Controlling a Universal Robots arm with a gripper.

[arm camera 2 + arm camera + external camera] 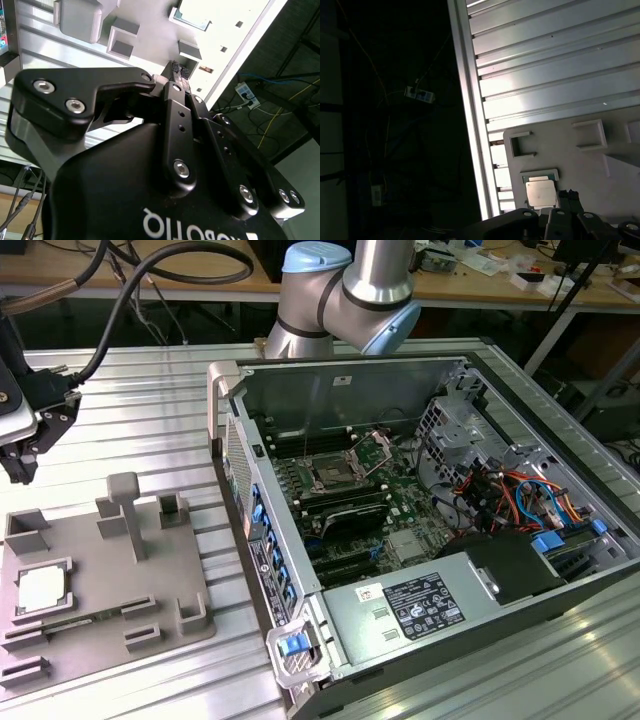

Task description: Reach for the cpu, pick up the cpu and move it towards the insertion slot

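Silver tubular metal arm with pale-blue joint caps (345, 295): exterior view's upper centre. Black two-finger metal gripper (20, 472): exterior view's left edge, pointing downward, fingertips (175, 67) pressed together, empty.

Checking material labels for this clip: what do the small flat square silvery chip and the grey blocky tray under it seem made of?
The small flat square silvery chip looks metal-topped: a smooth, pale plate catching the light. The grey blocky tray looks like matte plastic, perhaps printed: uniform dull grey with raised walls.

Both wrist views seemingly above cpu (540, 193)
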